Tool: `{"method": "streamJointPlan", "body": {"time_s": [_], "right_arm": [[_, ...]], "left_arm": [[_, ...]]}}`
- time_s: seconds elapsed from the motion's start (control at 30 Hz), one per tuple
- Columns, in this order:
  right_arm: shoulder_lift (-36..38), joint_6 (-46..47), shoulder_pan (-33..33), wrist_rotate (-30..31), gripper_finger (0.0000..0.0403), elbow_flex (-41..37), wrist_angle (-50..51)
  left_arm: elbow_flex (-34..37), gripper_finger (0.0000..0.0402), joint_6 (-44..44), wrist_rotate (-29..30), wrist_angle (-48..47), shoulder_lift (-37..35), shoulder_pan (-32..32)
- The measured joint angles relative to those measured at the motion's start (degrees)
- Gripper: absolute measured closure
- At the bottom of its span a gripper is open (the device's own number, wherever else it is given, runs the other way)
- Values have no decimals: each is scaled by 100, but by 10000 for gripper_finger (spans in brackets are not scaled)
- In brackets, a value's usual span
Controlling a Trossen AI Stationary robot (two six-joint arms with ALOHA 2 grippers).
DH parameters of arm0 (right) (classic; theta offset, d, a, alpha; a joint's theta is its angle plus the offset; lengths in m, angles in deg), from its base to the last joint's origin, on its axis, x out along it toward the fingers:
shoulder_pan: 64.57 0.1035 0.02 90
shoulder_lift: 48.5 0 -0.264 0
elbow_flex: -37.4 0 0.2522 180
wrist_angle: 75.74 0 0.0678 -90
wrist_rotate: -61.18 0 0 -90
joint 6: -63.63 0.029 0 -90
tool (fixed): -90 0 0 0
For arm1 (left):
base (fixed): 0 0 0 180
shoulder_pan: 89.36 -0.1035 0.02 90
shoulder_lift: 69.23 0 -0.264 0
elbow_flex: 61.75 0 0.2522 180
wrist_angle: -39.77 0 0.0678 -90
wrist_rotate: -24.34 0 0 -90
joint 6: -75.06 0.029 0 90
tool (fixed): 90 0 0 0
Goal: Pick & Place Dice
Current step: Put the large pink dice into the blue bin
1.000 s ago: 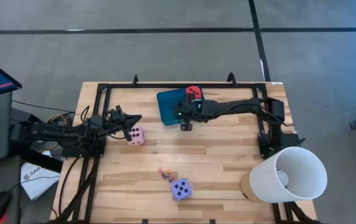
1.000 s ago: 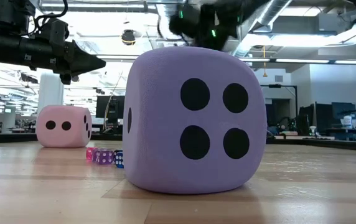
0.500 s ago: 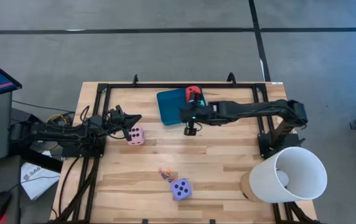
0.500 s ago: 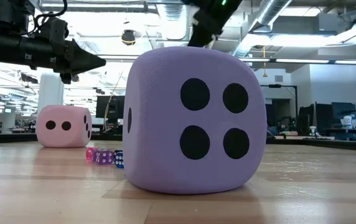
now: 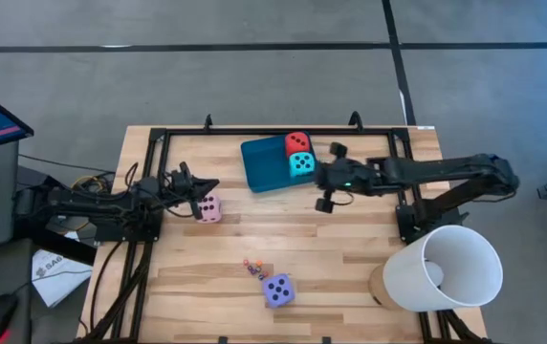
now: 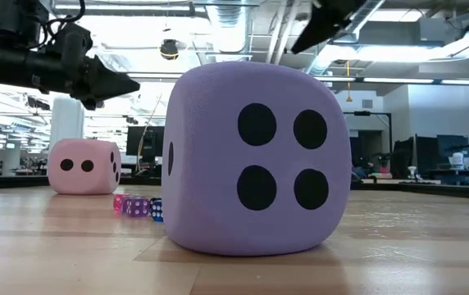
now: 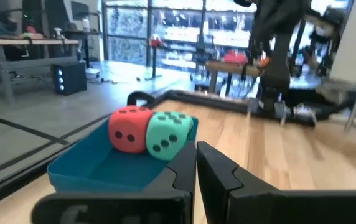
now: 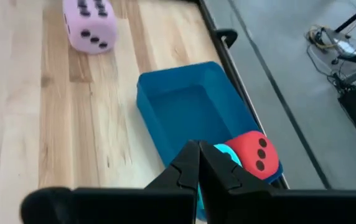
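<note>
The red die [image 5: 298, 141] and the turquoise die [image 5: 300, 163] sit side by side in the far right end of the teal tray [image 5: 262, 164]; the left wrist view also shows the red die [image 7: 128, 129] and the turquoise die [image 7: 168, 134]. The pink die [image 5: 208, 207] rests on the table at the left. The purple die [image 5: 276, 290] rests near the front edge. My right gripper [image 5: 317, 178] is shut and empty, in the air just right of the tray, slanting down toward it [image 8: 198, 149]. My left gripper [image 5: 213, 183] is shut, level, above and just beyond the pink die [image 6: 84, 166].
A few tiny dice [image 5: 252, 267] lie just beyond the purple die. A big white bucket-like shape [image 5: 443, 268] fills the near right corner. A black frame [image 5: 254, 131] runs along the table's edges. Bare wood lies in the middle of the table.
My right gripper has drawn back from over the tray toward the table's right edge and risen, staying shut. The turquoise die, hidden under the arm before, now shows in the tray beside the red one. My left gripper has kept its place.
</note>
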Motion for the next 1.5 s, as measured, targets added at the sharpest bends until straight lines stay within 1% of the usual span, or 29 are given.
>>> {"method": "streamJointPlan", "body": {"time_s": [0.1, 0.23, 0.43, 0.7, 0.83, 1.17, 1.33, 1.5], "right_arm": [[561, 39, 65, 7, 403, -567, -436], [1270, 163, 204, 7, 403, -1249, -763], [2239, 178, 309, 8, 403, -2287, -1628], [3278, 96, 88, 50, 403, -3415, -2270], [3748, -158, -121, 152, 403, -3884, -2596], [4864, -1055, -880, 160, 403, -4360, -2521], [5428, -1072, -1221, 143, 403, -4361, -2207], [5859, -990, -1352, 141, 403, -4361, -1791]], "left_arm": [[0, 396, 41, -9, 195, 169, 1], [2, 396, 44, -9, 599, 368, 0], [1, 396, 80, -7, 861, 387, 1], [0, 396, 83, -5, 994, 387, -2], [1, 396, 82, -2, 996, 387, 0], [1, 396, 68, 15, 1004, 387, 1], [2, 396, 66, 13, 1061, 387, -1], [2, 396, 81, 76, 1396, 387, -2]]}}
